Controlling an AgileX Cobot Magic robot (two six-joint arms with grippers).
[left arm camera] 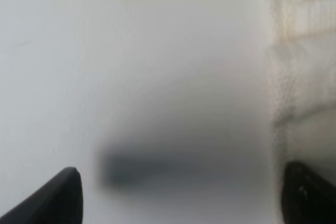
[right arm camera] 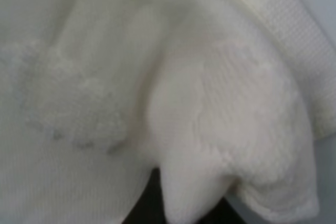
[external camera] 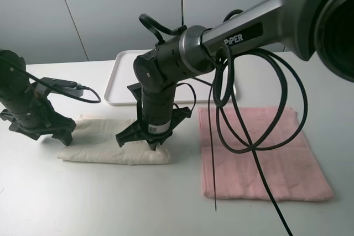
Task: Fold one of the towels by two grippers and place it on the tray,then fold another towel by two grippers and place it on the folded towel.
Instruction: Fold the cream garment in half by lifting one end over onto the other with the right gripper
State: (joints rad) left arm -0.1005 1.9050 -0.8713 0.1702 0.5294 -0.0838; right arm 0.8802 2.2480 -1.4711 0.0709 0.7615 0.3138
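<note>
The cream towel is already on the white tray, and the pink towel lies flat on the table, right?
No. The high exterior view shows the cream terry towel on the table in front of the flat white plastic tray, not on it. The pale pink terry towel does lie flat on the table.

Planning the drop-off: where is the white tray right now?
In the exterior high view the tray lies at the back of the table, just behind the cream towel and up-left of the pink towel.
</note>
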